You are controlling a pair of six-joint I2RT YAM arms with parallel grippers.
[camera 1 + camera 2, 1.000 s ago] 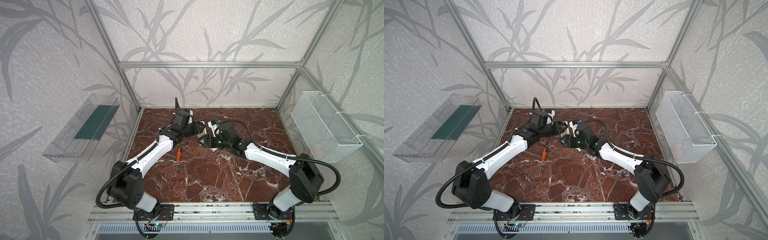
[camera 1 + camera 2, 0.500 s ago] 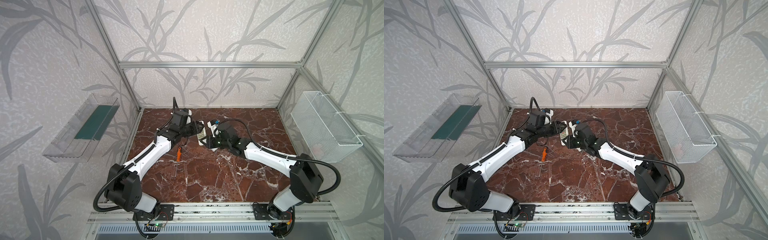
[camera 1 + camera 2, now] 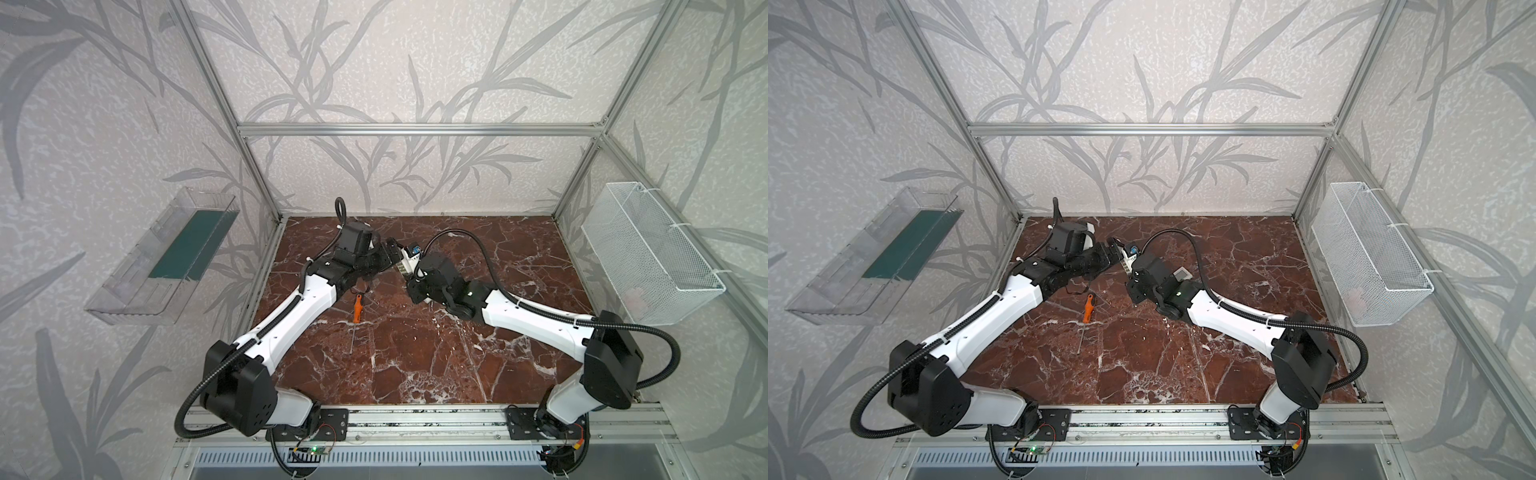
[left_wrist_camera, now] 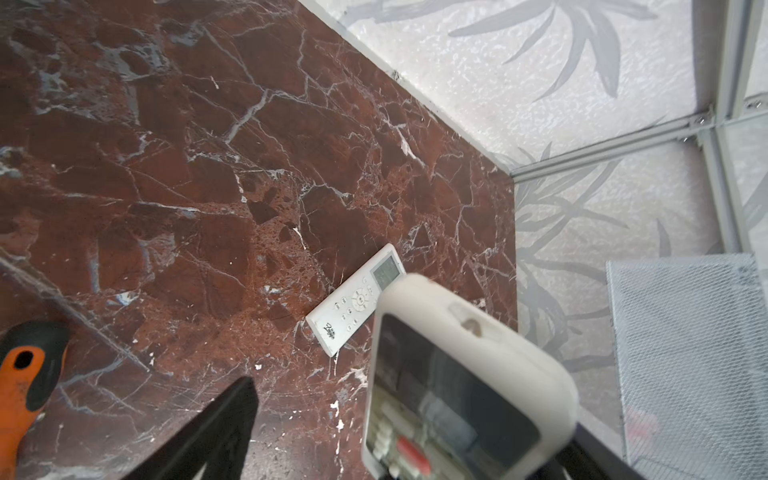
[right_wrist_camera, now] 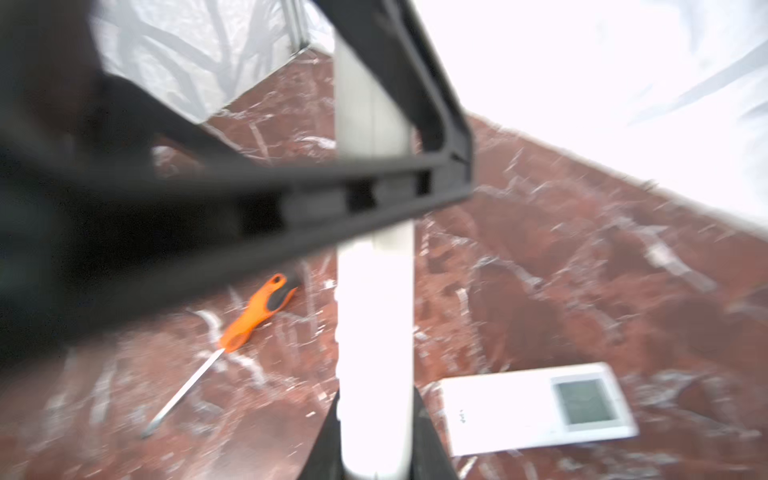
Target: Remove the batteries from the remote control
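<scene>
A: How do the 2 arms sit?
B: Both reach inward, meeting over the tabletop's [image 3: 415, 353] back middle. The right end effector [image 5: 376, 449] pinches the remote control [image 5: 374, 316] above it; the left end effector [image 3: 390, 250] is spread wide around it.

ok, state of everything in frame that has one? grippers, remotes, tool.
left gripper: open, beside the held remote, not clamping
right gripper: shut on the held remote
held remote: off the table, button side facing the left wrist camera, battery bay hidden
second remote: flat on the table, display up, untouched
screwdriver: lying on the table, untouched
batteries: none visible
</scene>
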